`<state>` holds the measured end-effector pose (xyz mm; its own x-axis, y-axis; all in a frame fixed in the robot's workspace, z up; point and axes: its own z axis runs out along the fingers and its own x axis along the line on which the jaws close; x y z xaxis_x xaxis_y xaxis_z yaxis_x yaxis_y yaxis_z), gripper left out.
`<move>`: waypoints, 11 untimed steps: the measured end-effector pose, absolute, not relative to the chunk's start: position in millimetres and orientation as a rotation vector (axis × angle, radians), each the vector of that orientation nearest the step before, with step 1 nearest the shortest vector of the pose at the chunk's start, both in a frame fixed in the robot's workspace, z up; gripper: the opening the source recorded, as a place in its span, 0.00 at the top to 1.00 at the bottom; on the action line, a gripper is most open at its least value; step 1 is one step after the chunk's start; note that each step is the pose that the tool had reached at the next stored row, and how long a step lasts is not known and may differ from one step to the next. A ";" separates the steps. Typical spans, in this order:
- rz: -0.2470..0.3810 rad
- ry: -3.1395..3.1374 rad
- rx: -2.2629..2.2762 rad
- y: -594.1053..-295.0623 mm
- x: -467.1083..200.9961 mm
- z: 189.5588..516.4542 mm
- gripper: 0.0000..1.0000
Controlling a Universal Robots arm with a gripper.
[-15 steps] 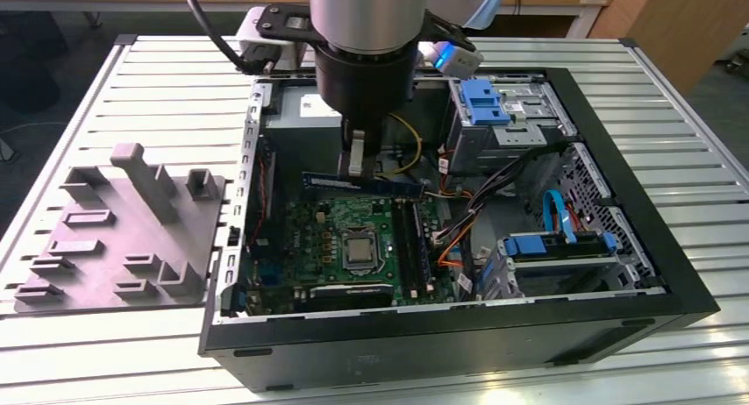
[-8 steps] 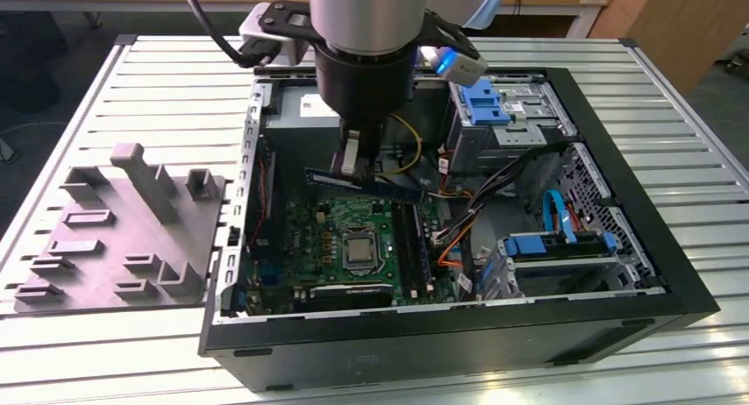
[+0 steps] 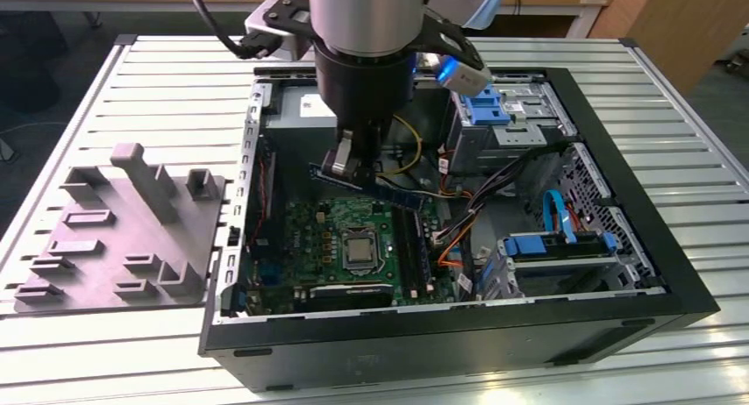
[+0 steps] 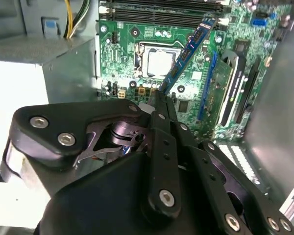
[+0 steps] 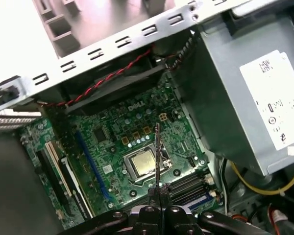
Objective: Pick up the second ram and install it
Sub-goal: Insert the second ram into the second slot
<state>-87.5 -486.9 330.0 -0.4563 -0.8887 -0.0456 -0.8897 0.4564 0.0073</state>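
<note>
**Second ram held over the motherboard**

**Exterior view.** The arm (image 3: 363,37) stands vertical in the upper centre of the frame. Its wrist points straight down into the open computer case (image 3: 468,335), which lies on its side on the slatted worktop (image 3: 655,98). The gripper (image 3: 349,166) has its fingers clamped on the second ram (image 3: 392,191). The stick runs out toward the exterior view's right, clear above the motherboard (image 3: 316,230). A grey fixture (image 3: 129,230) sits beside the case at the exterior view's left.

**Second wrist view.** The gripper (image 4: 160,98) grips the second ram (image 4: 188,49) near its middle. The stick's broad face shows here, reaching past the processor socket (image 4: 159,61) toward the black memory slots (image 4: 161,10). A green expansion card (image 4: 220,93) stands upright beside it.

**First wrist view.** The second ram (image 5: 158,152) appears edge-on as a thin line extending from the gripper (image 5: 159,196) across the processor socket (image 5: 144,164). The memory slots (image 5: 188,186) lie just beside the fingers. The power supply (image 5: 245,88) flanks the board.
</note>
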 end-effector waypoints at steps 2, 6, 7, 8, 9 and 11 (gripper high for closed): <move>0.046 2.679 -1.571 -486.9 -87.5 329.7 0.89; 0.044 2.734 -1.471 -486.9 -87.5 329.0 0.89; 0.043 2.747 -1.447 -486.9 -87.5 328.9 0.89; 0.043 2.759 -1.422 -486.9 -87.5 328.7 0.89; 0.042 2.772 -1.396 -486.9 -87.5 328.5 0.89; 0.041 2.796 -1.346 -486.9 -87.5 328.3 0.89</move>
